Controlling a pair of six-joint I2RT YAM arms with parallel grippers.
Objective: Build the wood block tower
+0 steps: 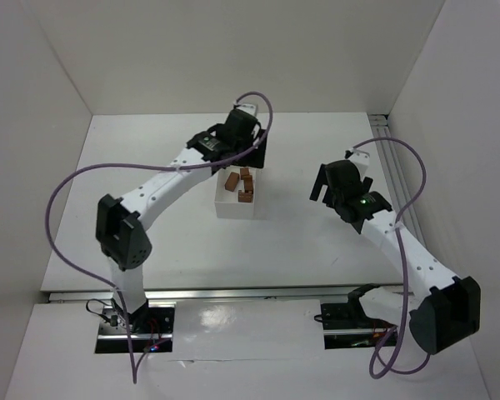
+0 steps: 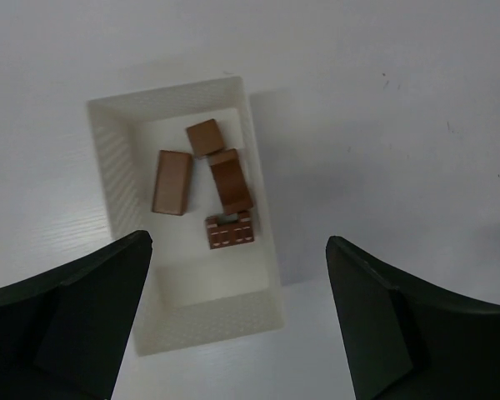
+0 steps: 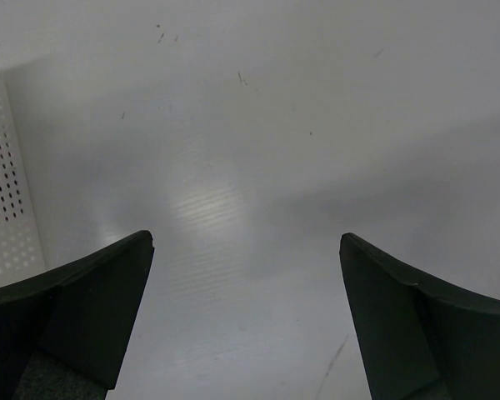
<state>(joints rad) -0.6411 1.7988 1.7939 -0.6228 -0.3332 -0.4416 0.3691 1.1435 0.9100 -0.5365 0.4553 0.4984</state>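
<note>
The left gripper (image 2: 237,240) hangs spread wide over the tray (image 2: 108,167). The blocks (image 2: 172,182) lie loose between and just ahead of its fingers, none stacked, I think. The longest one runs crosswise to its closing line. The right gripper (image 3: 246,242), also spread and empty, is farther off.

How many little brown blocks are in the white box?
4, all in the tray, seen from the left wrist: a cube at top, a long brick to its left, a tilted brick just below the cube, and a pale-marked block lowest. More may hide underneath.
</note>
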